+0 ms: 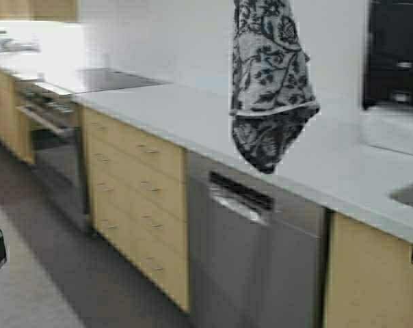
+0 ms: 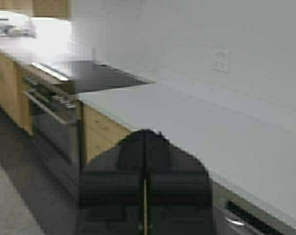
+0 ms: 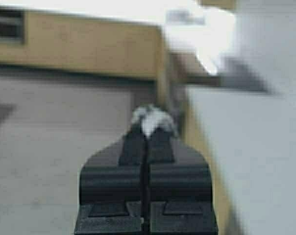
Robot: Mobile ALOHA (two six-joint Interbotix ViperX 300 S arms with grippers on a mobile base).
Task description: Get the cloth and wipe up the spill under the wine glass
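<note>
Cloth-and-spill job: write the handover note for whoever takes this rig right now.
Left gripper: shut, empty, held high on the robot's left.
Right gripper: shut, high on the right; the pale blur at its tips is the cloth.
The cloth hangs in the high view in front of the counter, its top out of frame; the right gripper holds it.
The wine glass and the spill are not in view.
Done: cloth picked up.
Left: find the glass, wipe under it.
</note>
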